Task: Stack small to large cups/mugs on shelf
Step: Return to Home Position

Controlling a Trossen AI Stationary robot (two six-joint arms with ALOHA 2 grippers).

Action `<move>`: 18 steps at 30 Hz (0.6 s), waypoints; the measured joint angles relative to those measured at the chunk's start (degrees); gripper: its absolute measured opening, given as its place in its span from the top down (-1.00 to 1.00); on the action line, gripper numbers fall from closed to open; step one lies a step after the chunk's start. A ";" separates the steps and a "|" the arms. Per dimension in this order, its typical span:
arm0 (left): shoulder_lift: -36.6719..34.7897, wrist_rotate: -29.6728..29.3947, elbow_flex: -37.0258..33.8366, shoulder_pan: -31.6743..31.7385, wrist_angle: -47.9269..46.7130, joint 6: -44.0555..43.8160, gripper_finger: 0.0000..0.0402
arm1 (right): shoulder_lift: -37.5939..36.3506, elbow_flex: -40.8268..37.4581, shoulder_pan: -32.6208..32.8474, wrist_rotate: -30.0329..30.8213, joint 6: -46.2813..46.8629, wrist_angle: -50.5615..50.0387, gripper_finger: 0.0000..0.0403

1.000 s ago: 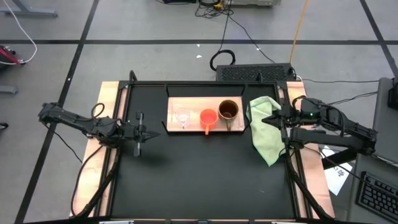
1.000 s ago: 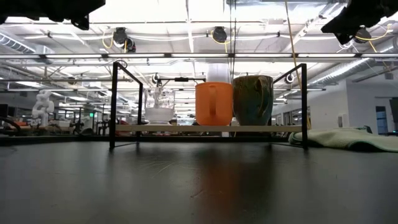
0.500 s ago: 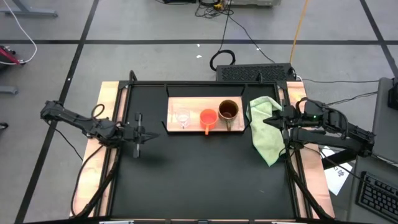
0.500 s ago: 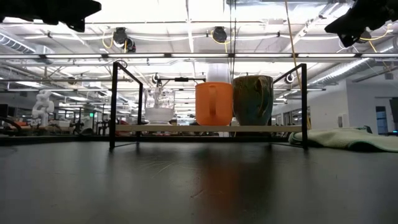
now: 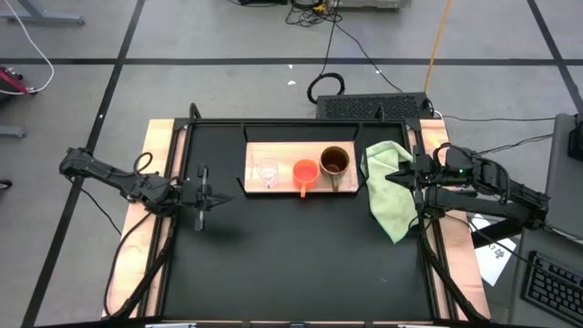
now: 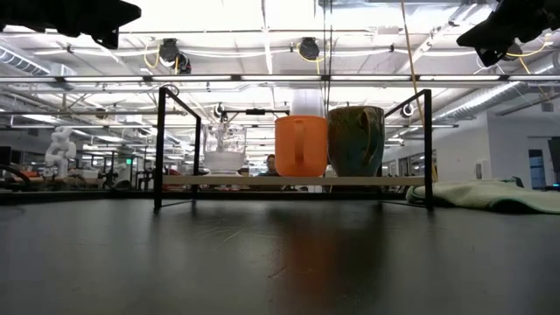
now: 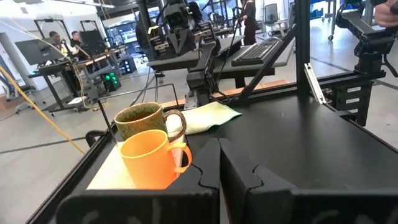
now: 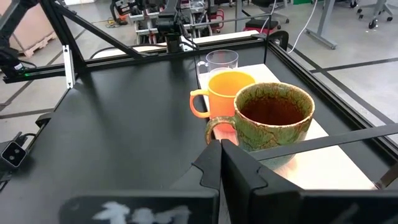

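The light wood shelf (image 5: pixel 282 150) stands at the table's far middle on dark legs (image 6: pixel 159 149). On it, in a row from left to right, stand the clear glass cup (image 5: pixel 267 173), the orange mug (image 5: pixel 305 171) and the brown mug (image 5: pixel 335 161), each on its base. They also show in the low view: glass cup (image 6: pixel 225 160), orange mug (image 6: pixel 300 146), brown mug (image 6: pixel 356 140). My left gripper (image 5: pixel 204 196) is shut and empty, left of the shelf. My right gripper (image 5: pixel 402 175) is shut and empty, raised above the green cloth, right of the shelf.
A light green cloth (image 5: pixel 387 187) lies crumpled on the table right of the shelf, reaching to the table's right edge. The table's dark frame rails (image 5: pixel 428 246) run along both sides. A person shows in the room behind the shelf (image 6: pixel 269 164).
My right gripper has drawn back a little toward the table's right edge, still shut. My left arm has shifted slightly toward the left edge. The cups and the shelf have stayed where they were.
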 joint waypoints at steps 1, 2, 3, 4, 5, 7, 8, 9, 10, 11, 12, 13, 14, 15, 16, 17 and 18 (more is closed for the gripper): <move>0.00 0.00 0.00 -0.02 -0.06 -0.32 0.98 | 0.00 0.00 0.00 0.00 -0.02 0.00 1.00; 0.00 0.19 0.00 -0.01 -0.29 -1.02 0.98 | 0.00 0.00 0.00 0.00 -0.02 0.02 1.00; -0.02 0.55 0.00 0.00 -0.79 -1.08 0.98 | 0.00 0.00 0.00 0.00 -0.02 0.01 1.00; -0.27 0.72 0.00 -0.02 -1.31 -0.83 0.99 | 0.00 0.00 0.00 0.00 -0.01 0.02 1.00; -0.62 0.86 -0.02 -0.02 -1.77 -0.77 0.99 | 0.00 0.00 0.00 0.00 -0.02 0.02 1.00; -2.01 0.40 -0.04 -0.02 -2.66 -1.56 0.99 | 0.00 0.00 0.00 -0.02 -0.01 0.02 1.00; -2.72 0.31 -0.04 -0.02 -3.16 -1.67 0.99 | 0.00 0.00 0.00 0.00 0.00 0.01 1.00; -3.51 0.23 -0.08 0.01 -3.74 -1.80 0.99 | 0.00 0.00 0.00 -0.02 -0.01 0.02 1.00; -4.32 0.22 -0.34 0.00 -3.72 -2.05 0.99 | 0.00 0.00 0.00 -0.02 0.00 0.02 1.00; -5.17 0.22 -0.62 -0.01 -3.74 -2.33 0.99 | 0.00 0.00 0.00 -0.02 0.00 0.02 1.00; -6.09 0.22 -1.06 -0.02 -3.81 -2.52 0.99 | 0.00 0.00 0.00 -0.02 0.00 0.00 1.00; -7.03 0.22 -1.68 0.00 -4.11 -2.48 0.99 | 0.00 0.00 0.00 -0.02 0.00 0.00 1.00; -7.95 0.24 -2.46 -0.01 -4.23 -2.42 0.99 | 0.00 0.00 0.00 -0.02 0.00 0.02 1.00; -8.72 0.49 -3.21 0.00 -4.34 -2.32 0.99 | 0.00 0.00 0.00 -0.03 0.00 0.02 1.00; -9.34 1.03 -3.92 0.01 -4.33 -2.23 0.99 | 0.00 0.00 0.00 -0.04 0.00 0.00 1.00; -9.92 1.36 -4.65 -0.02 -4.31 -1.98 1.00 | 0.00 0.00 0.00 -0.04 0.00 0.00 1.00; -10.66 1.34 -5.42 -0.02 -4.21 -1.99 1.00 | 0.00 0.00 0.00 -0.04 0.00 0.02 1.00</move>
